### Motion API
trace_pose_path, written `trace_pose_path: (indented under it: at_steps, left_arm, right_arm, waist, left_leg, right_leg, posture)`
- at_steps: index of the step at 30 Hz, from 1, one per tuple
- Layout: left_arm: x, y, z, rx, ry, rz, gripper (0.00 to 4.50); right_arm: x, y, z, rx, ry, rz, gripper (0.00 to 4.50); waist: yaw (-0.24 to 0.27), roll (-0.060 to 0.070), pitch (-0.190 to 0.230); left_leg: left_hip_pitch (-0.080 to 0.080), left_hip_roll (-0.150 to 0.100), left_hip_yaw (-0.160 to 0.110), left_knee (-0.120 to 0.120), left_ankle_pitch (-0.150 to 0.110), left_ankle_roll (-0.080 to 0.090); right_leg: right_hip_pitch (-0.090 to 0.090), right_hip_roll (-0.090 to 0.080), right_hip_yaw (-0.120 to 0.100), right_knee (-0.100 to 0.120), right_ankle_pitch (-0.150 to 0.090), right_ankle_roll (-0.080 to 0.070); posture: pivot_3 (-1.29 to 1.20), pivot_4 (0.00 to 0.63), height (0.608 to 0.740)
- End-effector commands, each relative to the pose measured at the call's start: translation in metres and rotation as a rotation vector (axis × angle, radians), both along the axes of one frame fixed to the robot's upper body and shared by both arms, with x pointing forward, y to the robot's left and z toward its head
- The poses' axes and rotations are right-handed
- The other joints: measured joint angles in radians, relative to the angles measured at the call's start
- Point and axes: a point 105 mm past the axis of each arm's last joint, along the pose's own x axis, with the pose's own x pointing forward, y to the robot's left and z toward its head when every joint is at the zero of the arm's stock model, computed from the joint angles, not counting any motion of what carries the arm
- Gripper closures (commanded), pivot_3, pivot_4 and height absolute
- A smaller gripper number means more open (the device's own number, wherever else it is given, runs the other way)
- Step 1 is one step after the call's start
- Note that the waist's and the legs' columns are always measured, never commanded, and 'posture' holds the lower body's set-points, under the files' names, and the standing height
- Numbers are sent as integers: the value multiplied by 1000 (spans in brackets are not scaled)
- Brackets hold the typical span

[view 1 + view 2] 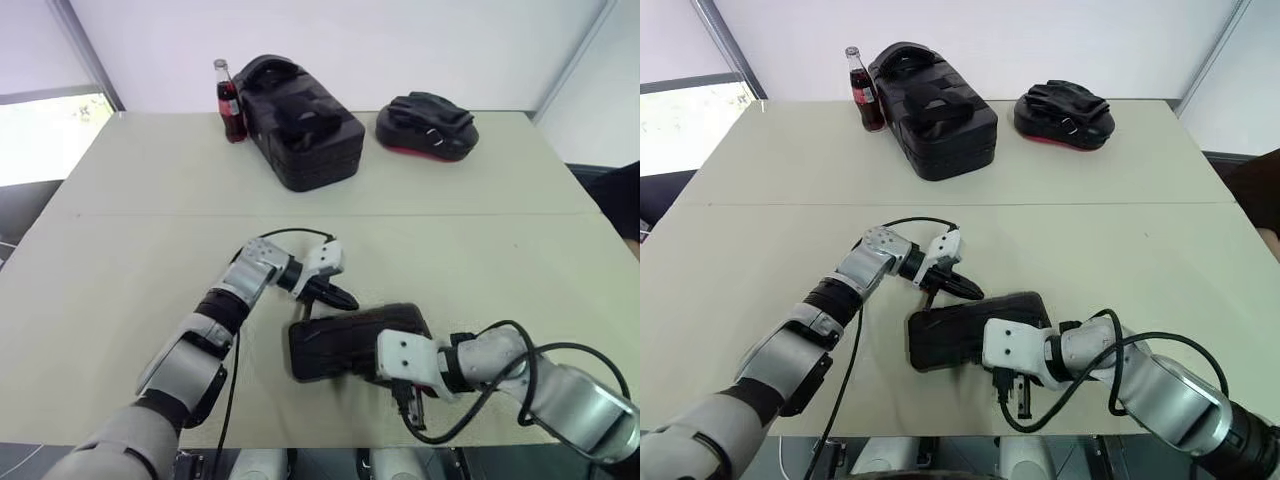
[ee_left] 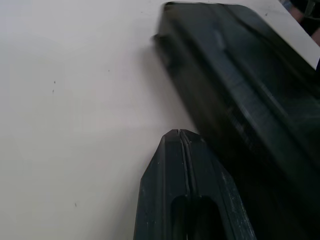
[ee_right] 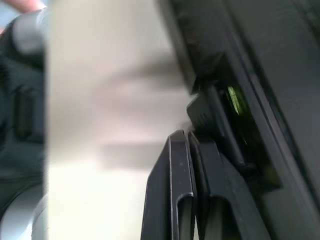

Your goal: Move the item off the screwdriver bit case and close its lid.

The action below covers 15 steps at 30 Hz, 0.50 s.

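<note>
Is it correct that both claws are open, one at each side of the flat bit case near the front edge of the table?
Not quite. Both wrist views show the left claw and the right claw shut, not open. They do flank the bit case.

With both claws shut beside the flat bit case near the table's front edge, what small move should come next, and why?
Probably a light downward press by the right claw at the front edge of the bit case. Its lid looks lowered over the tray, yet the right wrist view shows the latch area as a dark gap, so I cannot tell that it has snapped shut. The left claw is shut at the case's far side and could steady it.
</note>
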Motion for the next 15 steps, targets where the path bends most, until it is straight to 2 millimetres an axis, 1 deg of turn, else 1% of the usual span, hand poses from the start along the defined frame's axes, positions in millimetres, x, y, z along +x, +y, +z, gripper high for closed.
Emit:
trace_pose_path:
  at_steps: [1,7,9,15]
  left_arm:
    - [-1,-8,1,0,-22,-31,4500]
    - [-10,-20,-4,-20,-2,-69,4500]
    - [-15,-24,-6,-17,6,-97,4500]
    - [-43,-27,-15,23,-10,-252,4500]
  right_arm:
    - [5,7,18,23,-84,-37,4405]
    - [3,14,22,33,-64,-43,4405]
    - [4,15,21,30,-61,-40,4405]
    - [11,17,20,6,-76,-18,4405]
  waist:
    - [0,0,0]
    - [0,0,0]
    - [1,0,0]
    - [1,1,-1]
  left_leg:
    - [0,0,0,0,0,0]
    - [0,0,0,0,0,0]
    - [0,0,0,0,0,0]
    - [0,0,-1,0,0,0]
  right_leg:
    - [0,0,0,0,0,0]
    - [0,0,0,0,0,0]
    - [0,0,0,0,0,0]
    - [1,0,0,0,0,0]
  posture:
    - [0,150,740]
    - [0,150,740]
    - [0,150,740]
    - [0,150,740]
